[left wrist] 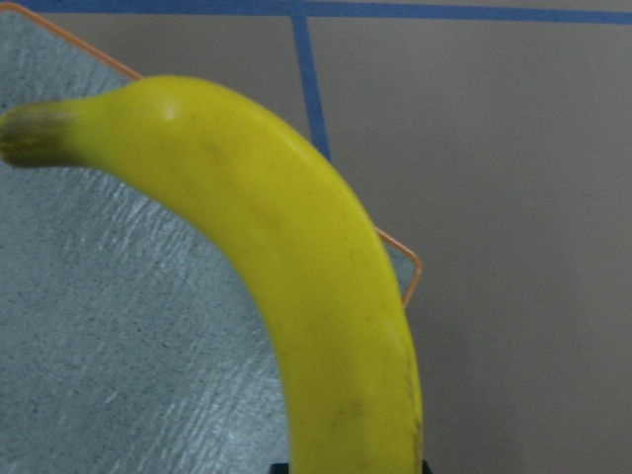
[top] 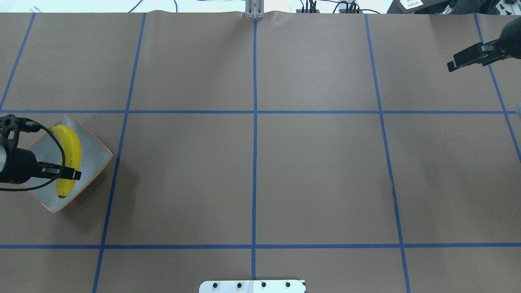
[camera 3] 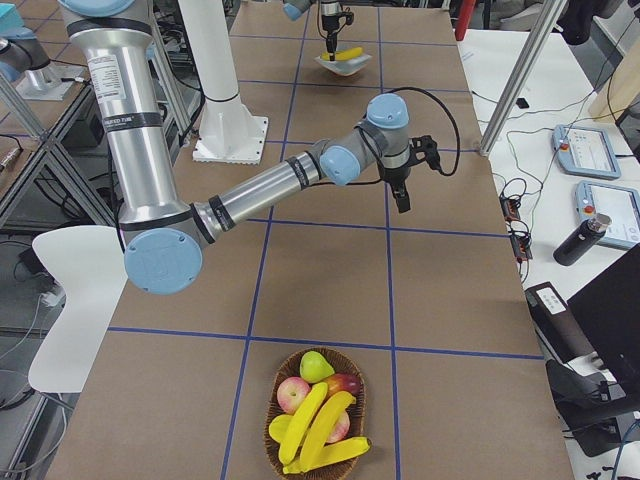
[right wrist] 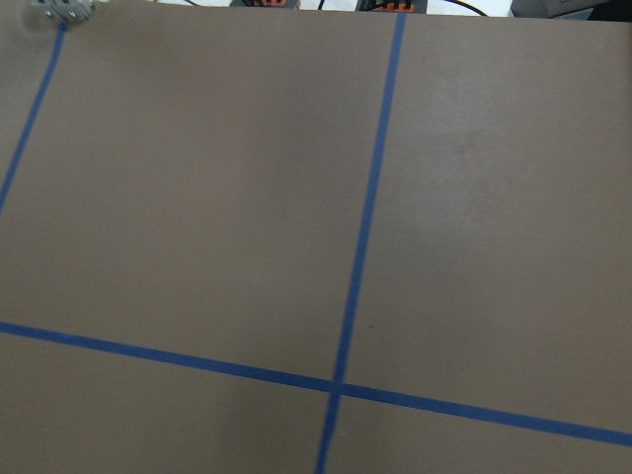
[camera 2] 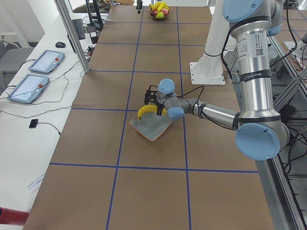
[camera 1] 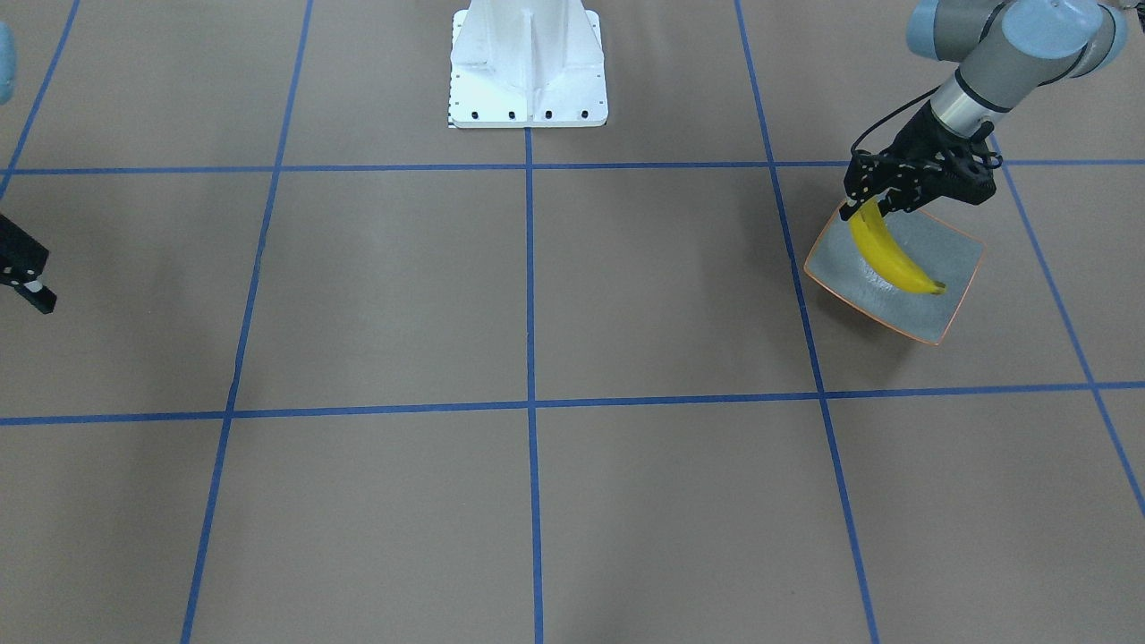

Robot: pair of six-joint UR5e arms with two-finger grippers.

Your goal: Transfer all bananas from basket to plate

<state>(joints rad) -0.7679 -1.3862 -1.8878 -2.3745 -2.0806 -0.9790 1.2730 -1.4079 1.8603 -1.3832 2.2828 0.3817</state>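
Left tool (top: 71, 174): closed on one curved bright yellow banana (camera 1: 881, 253), gripped near its upper end with the fingers set across the fruit. The banana is held slanted over the square, shallow plate with a glossy grey-blue inside and thin orange rim (camera 1: 921, 317). Its lower dark tip is down at the glazed inside; contact cannot be confirmed. The plate is sited at the robot's left end of the brown paper-covered bench with blue tape lines (top: 317, 171).

Right tool (top: 455, 64): poised above the bench at the opposite end. Nothing is seen in it. It is fully open.

A woven brown basket (camera 3: 358, 385) is noted at the robot's right end, well apart from the plate. Three yellow bananas (camera 3: 318, 425) lie in it, with red apples (camera 3: 293, 393) and a green pear (camera 3: 316, 366).
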